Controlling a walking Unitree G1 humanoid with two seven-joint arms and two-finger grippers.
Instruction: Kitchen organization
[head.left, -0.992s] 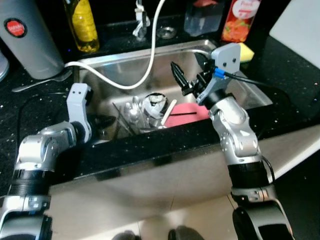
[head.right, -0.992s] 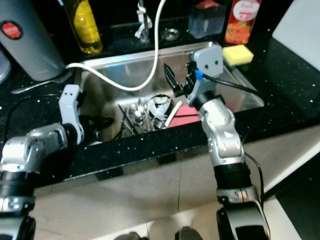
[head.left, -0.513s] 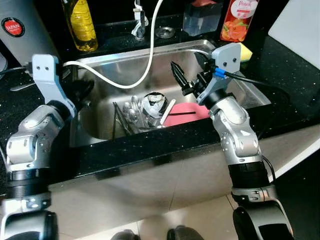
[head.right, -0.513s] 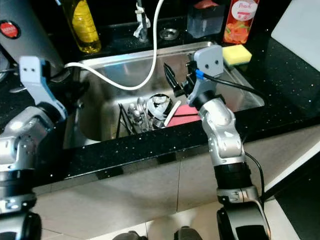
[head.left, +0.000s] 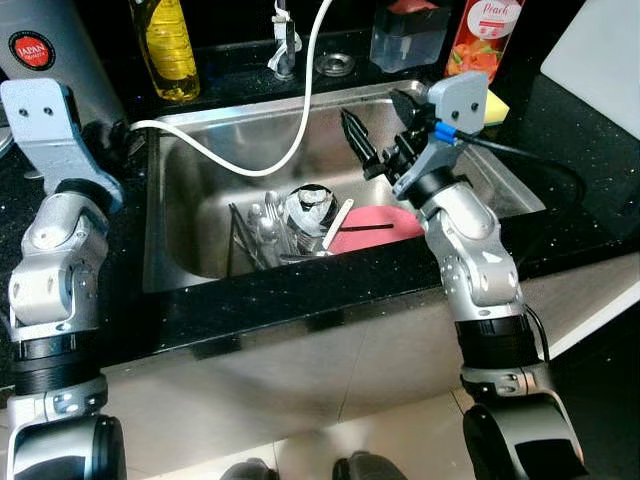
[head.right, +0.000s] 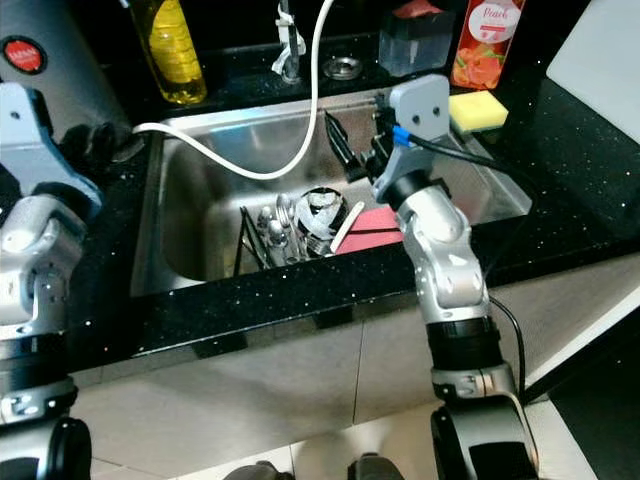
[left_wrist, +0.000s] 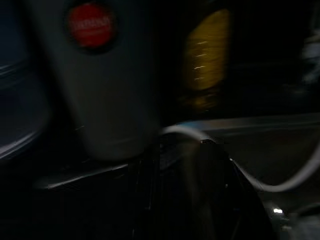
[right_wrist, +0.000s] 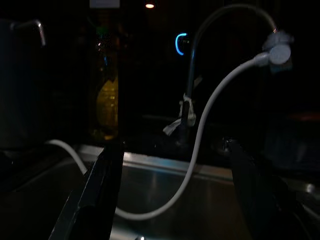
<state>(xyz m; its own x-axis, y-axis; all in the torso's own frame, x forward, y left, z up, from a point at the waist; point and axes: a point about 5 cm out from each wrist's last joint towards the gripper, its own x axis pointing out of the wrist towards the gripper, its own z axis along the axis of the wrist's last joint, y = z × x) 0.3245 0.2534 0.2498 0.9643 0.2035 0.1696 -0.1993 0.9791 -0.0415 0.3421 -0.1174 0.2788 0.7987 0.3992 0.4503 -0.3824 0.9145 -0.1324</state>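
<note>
Two claws are working around the stainless steel sink (head.left: 180, 250) set into the black speckled counter (head.left: 590, 190). The right claw (head.left: 375, 130) is hovering in the upper middle of the head views, above the basin, its two black fingers spread wide and gripping nothing. The left claw (head.left: 105, 140) is reaching at the upper left of the frame, near the tall grey cylindrical canister with the red round label (head.left: 45, 50); its wrist view is too dark and blurred, so I cannot tell whether those fingers are apart or together.

Dishes waiting to be sorted are lying in the centre of the basin: a bundle of silver cutlery (head.left: 258, 228), a crumpled shiny foil-like lump (head.left: 308, 208) and a flat pink board or mat (head.left: 372, 228) with a pale stick resting on it. A white flexible hose (head.left: 290, 130) is looping from the tap down across the sink's left rim, close by the left claw.

Trouble looks likeliest from that hose: either arm could be snagging it while descending, dragging it through the cutlery. The left claw, being so near the canister and the yellow oil bottle (head.left: 165, 50), might also be knocking one over.
</note>
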